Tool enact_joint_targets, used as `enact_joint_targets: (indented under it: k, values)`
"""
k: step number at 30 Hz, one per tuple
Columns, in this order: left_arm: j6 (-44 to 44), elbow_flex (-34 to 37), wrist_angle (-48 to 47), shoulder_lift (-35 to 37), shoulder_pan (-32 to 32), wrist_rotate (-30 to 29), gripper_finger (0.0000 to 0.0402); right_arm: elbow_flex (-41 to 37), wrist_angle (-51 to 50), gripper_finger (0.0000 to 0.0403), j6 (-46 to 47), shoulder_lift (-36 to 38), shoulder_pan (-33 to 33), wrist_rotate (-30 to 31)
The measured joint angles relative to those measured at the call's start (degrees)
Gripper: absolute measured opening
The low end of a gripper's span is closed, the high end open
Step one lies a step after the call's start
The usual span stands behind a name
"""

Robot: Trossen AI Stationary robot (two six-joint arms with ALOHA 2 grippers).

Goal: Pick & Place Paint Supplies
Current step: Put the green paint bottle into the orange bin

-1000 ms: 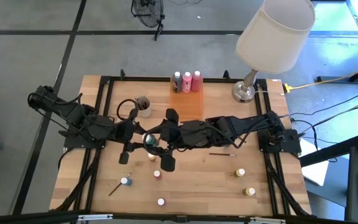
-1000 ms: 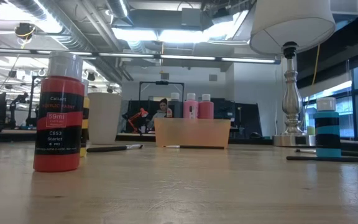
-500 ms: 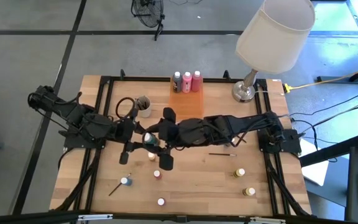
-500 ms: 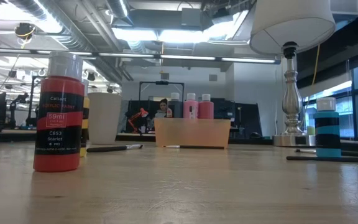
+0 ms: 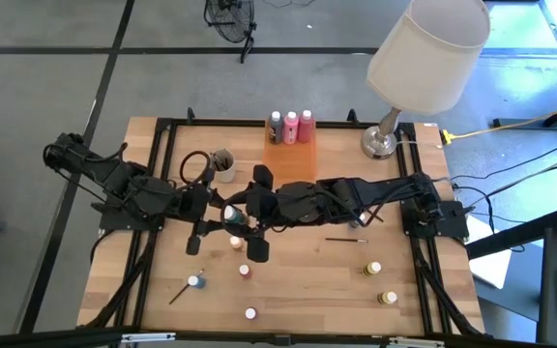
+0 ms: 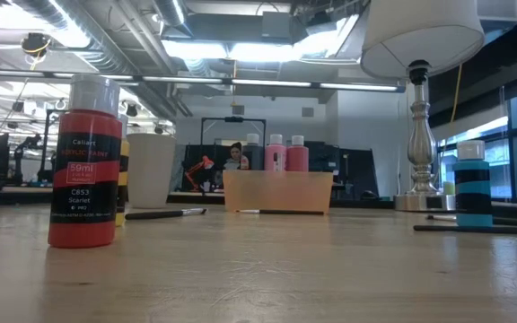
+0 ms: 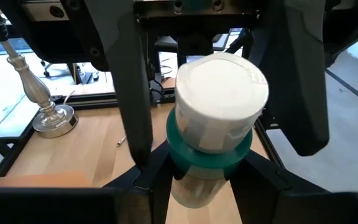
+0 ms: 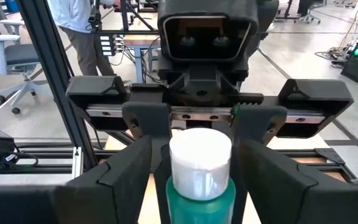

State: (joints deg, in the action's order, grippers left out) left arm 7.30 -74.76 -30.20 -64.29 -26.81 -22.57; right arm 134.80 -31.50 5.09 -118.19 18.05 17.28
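A teal paint bottle (image 5: 232, 215) with a white cap (image 7: 221, 93) hangs upright above the middle of the table, where my two grippers meet head-on. My left gripper (image 7: 197, 183) comes from the table's left and is shut on it. My right gripper (image 8: 199, 155) comes from the right and stands open, one finger on each side of the bottle's cap end (image 8: 199, 163); a gap shows beside one finger in the left wrist view. Three pink and dark bottles (image 5: 291, 126) stand at the far end of the orange tray (image 5: 293, 162). My left gripper pinches the bottle's lower body (image 7: 188, 190), below the teal band, between its two fingers. The fingers come about level from the table's left. The bottle stands upright in the hold, cap up, lifted clear of the table.
Small paint pots (image 5: 245, 272) (image 5: 194, 281) (image 5: 250, 313) (image 5: 373, 268) (image 5: 388, 299) dot the near half of the table. Four thin brushes (image 5: 344, 240) (image 5: 178, 293) lie flat. A white cup (image 5: 224, 164) stands far left, a lamp (image 5: 385, 140) far right.
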Motion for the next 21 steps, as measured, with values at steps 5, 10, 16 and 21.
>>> enact_joint_targets:
  k: [5,10,16,21]
  values:
    - [-0.1,0.0,0.0,0.0,0.0,0.0,0.0135,0.0,0.0,0.0219,0.0,0.0,0.0,0.0]
    - [-0.1,0.0,0.0,0.0,0.0,0.0,0.0135,0.0,0.0,0.0190,0.0,0.0,0.0,0.0]
    - [-0.1,0.0,0.0,0.0,0.0,0.0,0.0135,0.0,0.0,0.0160,0.0,0.0,-0.1,0.0]
    - [0.1,0.0,0.0,0.0,0.0,0.0,0.0135,0.0,0.0,0.0126,-0.4,0.0,-0.1,0.0]
